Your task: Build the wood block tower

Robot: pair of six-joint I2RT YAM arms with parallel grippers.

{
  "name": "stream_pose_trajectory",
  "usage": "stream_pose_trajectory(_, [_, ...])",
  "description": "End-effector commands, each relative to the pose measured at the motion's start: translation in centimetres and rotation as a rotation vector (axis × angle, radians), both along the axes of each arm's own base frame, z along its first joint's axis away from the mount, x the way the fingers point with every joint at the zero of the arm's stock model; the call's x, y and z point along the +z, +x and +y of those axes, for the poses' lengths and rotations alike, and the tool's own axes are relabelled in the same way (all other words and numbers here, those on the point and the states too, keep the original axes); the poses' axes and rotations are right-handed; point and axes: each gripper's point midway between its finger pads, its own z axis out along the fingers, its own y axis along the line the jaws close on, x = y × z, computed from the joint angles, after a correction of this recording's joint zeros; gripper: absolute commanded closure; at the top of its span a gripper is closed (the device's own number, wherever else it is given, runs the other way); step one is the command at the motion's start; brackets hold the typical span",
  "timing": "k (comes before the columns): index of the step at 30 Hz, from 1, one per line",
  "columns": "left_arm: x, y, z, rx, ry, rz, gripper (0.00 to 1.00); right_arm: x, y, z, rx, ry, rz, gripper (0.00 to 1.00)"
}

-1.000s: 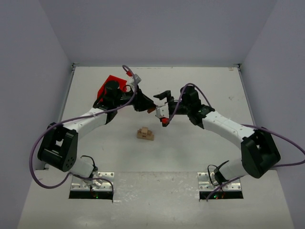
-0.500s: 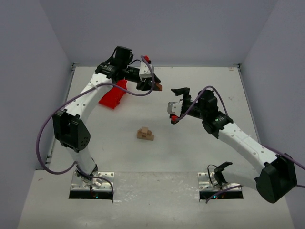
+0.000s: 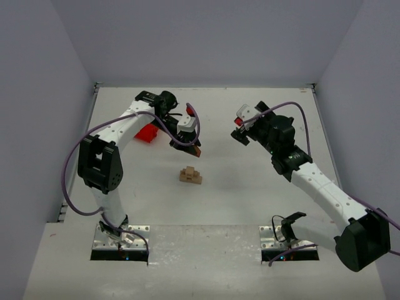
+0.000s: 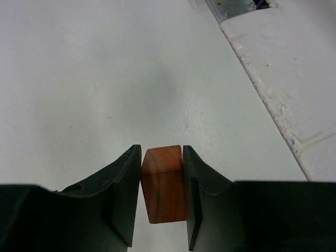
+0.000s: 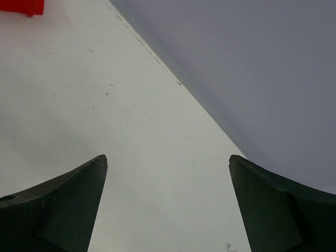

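Note:
A small stack of pale tan wood blocks (image 3: 190,175) stands on the white table near the middle. My left gripper (image 3: 194,150) is shut on the dark reddish-brown wedge (image 4: 163,181) and holds it above the table, a little behind the stack; the wedge also shows in the top view (image 3: 196,150). My right gripper (image 3: 241,128) is open and empty, raised at the right of the stack, facing the back wall. In the right wrist view its fingers (image 5: 63,202) frame only bare table.
A red plastic bin (image 3: 147,132) lies at the back left, partly hidden behind my left arm; its corner shows in the right wrist view (image 5: 21,6). The table's seam and a metal base plate (image 4: 233,6) show in the left wrist view.
My left gripper has swung from high at the back down toward the stack with the wedge. My right gripper has drawn back and up to the right, away from the middle.

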Motion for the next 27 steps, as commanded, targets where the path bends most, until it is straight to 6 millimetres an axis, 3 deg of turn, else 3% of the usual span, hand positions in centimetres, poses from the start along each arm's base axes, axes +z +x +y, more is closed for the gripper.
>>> stream_pose_trajectory(1, [3.1,-2.3,-0.6,-0.014,-0.162,0.035,1.0,3.7,1.0,-1.3,-0.164,0.232,0.001,0.01])
stream_pose_trajectory(6, [1.6,-4.2,0.1,-0.022,-0.202,0.055,1.0,0.9,0.2,-1.2,-0.188,0.311,0.087,0.01])
stream_pose_trajectory(9, [1.0,-4.3,0.5,0.001,-0.197,0.061,1.0,-0.5,-0.2,-1.1,-0.191,0.324,0.115,0.01])
stream_pose_trajectory(12, [1.0,-2.6,0.3,0.068,-0.186,0.033,1.0,-1.6,-0.3,-0.8,-0.179,0.316,0.154,0.01])
stream_pose_trajectory(13, [1.3,-0.4,-0.3,0.143,-0.172,0.027,1.0,-1.6,-0.3,-0.6,-0.171,0.313,0.158,0.01])
stream_pose_trajectory(14, [0.6,-0.1,-0.1,0.236,-0.118,0.11,1.0,-2.0,-0.3,-0.5,-0.171,0.306,0.17,0.01])
stream_pose_trajectory(16, [0.4,1.9,-0.3,0.294,-0.145,0.019,1.0,-2.1,-0.2,-0.5,-0.172,0.298,0.177,0.01])
stream_pose_trajectory(27, [-0.8,0.8,0.3,0.29,-0.11,-0.016,1.0,-3.2,-1.3,-0.7,-0.154,0.281,0.197,0.01])
